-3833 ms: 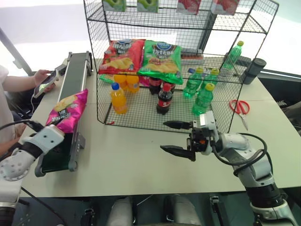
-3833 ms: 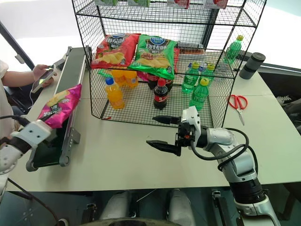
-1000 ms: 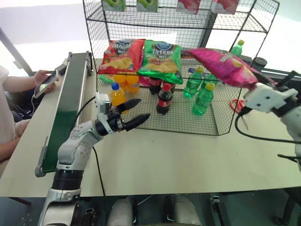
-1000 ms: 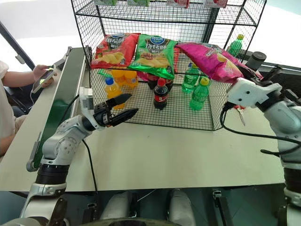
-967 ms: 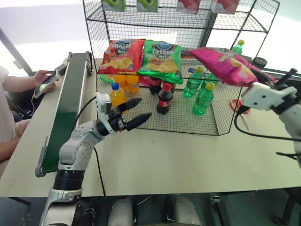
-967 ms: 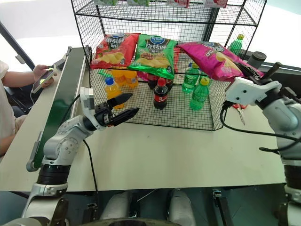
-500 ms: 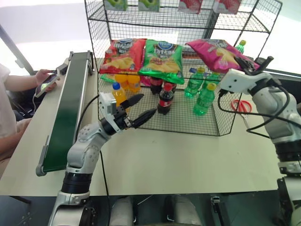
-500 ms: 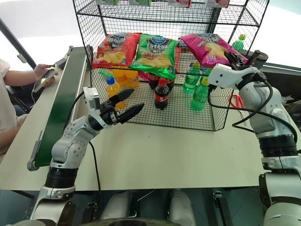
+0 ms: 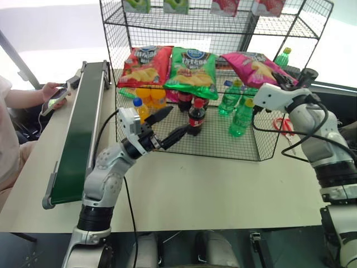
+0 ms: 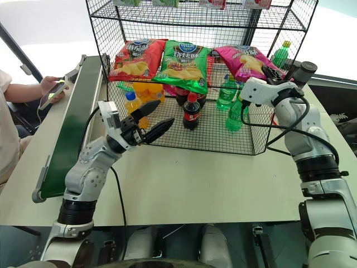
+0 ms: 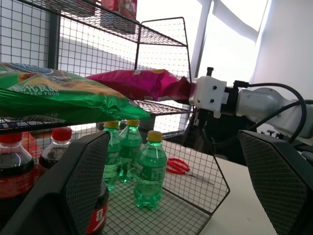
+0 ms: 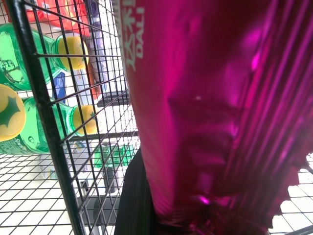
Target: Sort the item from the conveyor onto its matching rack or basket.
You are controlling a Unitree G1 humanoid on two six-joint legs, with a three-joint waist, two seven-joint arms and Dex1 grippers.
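I'm laying the pink bag (image 9: 254, 62) flat on the rack (image 9: 290, 33) shelf beside the green bag (image 9: 192, 66), right gripper (image 9: 283, 78) probably clamped on its tail, left gripper (image 9: 170, 124) spread idle.

I had the pink crisp bag (image 9: 254, 63) hanging from my left pincer (image 9: 169, 125) over the conveyor (image 9: 81, 128) a few seconds back; it has since passed to my right pincer (image 9: 286, 81), which has carried it forward onto the rack (image 9: 220, 22) shelf beside the green bag (image 9: 192, 67). My left pincer, now empty and spread wide, has swung across to hover before the rack's lower tier.
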